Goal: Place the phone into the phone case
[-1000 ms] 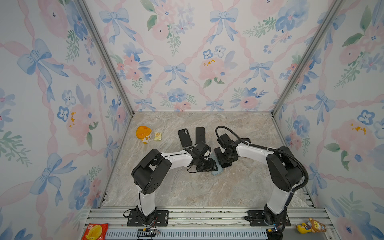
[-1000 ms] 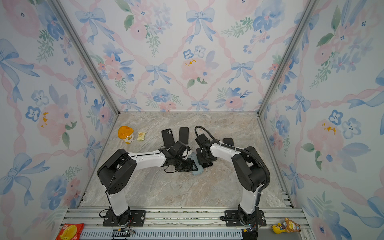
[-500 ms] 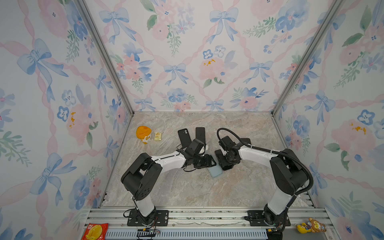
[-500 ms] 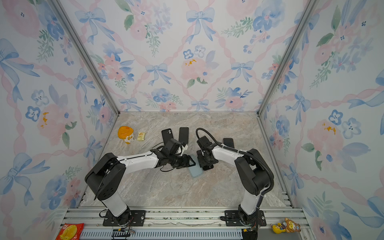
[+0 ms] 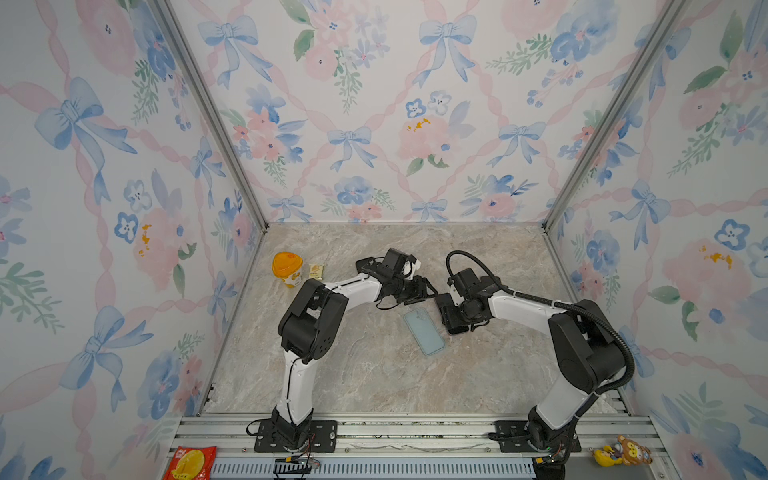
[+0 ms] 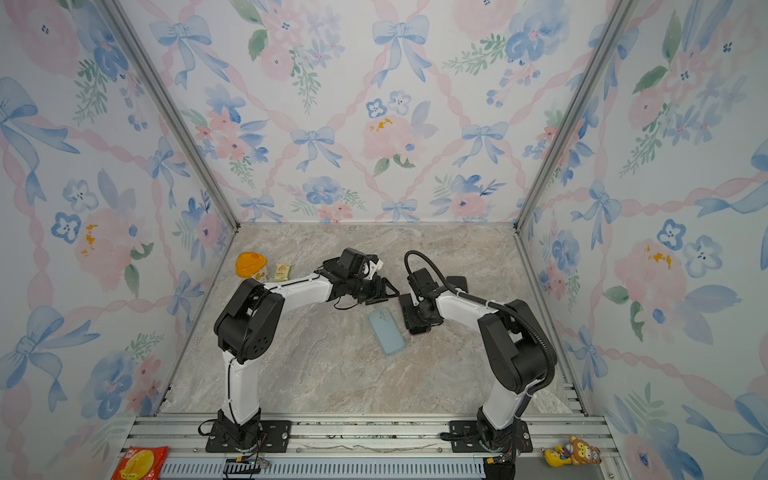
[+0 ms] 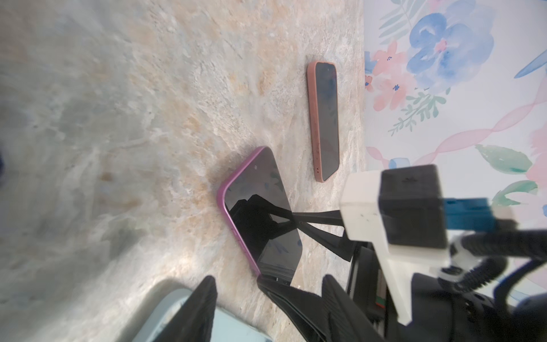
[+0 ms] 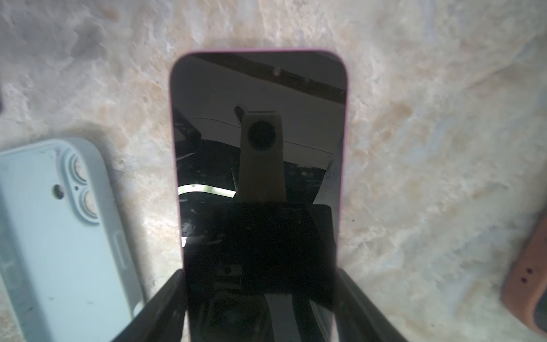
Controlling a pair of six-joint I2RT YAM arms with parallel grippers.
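The phone (image 8: 257,142) has a black screen and a purple rim, and my right gripper (image 8: 260,272) is shut on its near end with one finger on each long edge. It is tilted, its free end low by the table (image 7: 254,189). In a top view the phone (image 5: 453,324) shows under the right gripper (image 5: 451,309). The light blue phone case (image 5: 424,330) lies flat beside it, camera holes up (image 8: 59,225). My left gripper (image 5: 428,291) hangs open just behind the case's far end, its jaws empty (image 7: 268,278).
A second phone in an orange-brown case (image 7: 324,118) lies near the right wall, behind the right arm (image 6: 457,282). An orange-lidded cup (image 5: 286,268) and a small packet (image 5: 316,271) stand at the back left. Floral walls close in three sides.
My left gripper has drawn back off the blue case, which now lies fully uncovered, and its jaws have narrowed a little. The right gripper still holds the phone in about the same place.
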